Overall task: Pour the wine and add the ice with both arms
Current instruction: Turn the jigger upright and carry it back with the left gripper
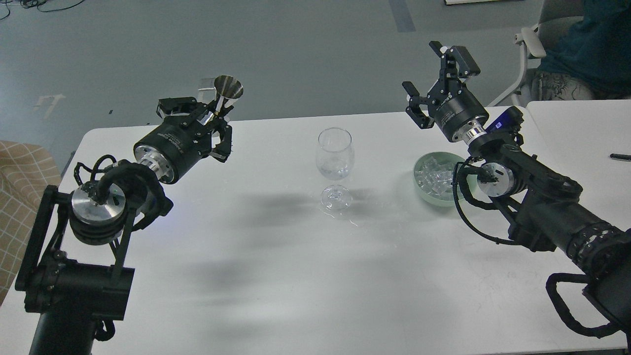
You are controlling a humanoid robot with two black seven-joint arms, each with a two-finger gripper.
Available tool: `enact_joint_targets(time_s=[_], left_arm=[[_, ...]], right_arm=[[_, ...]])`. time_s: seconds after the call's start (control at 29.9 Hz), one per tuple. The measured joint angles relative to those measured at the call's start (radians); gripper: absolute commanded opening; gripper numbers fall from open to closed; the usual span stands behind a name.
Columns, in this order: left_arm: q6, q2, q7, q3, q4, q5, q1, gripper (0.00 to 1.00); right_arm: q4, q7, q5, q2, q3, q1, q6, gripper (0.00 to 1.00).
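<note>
A clear wine glass [334, 162] stands upright mid-table with a little clear wine [335, 172] in the bottom of its bowl. A pale green bowl [419, 180] to its right holds several clear ice cubes [436, 178]. My left gripper [209, 118] is at the table's far left, shut on a shiny metal jigger cup [227, 91] that stands upright with its mouth up, well left of the glass. My right gripper [436, 76] is open and empty, raised above and behind the bowl.
The white table [296, 276] carries the glass and bowl. A second white table [581, 128] with a dark pen [620, 157] stands at right. A seated person [586, 49] is at the far right. A tan checked seat [19, 192] is at left.
</note>
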Motion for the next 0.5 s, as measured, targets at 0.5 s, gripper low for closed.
enact_joint_targets(time_s=[0.5], left_arm=[[-0.39,-0.054,-0.124,-0.104,0.397,-0.022,0.084,0.1]], right_arm=[[-0.001,0.0,-0.002,-0.003,-0.002,-0.002,0.0,1.0]])
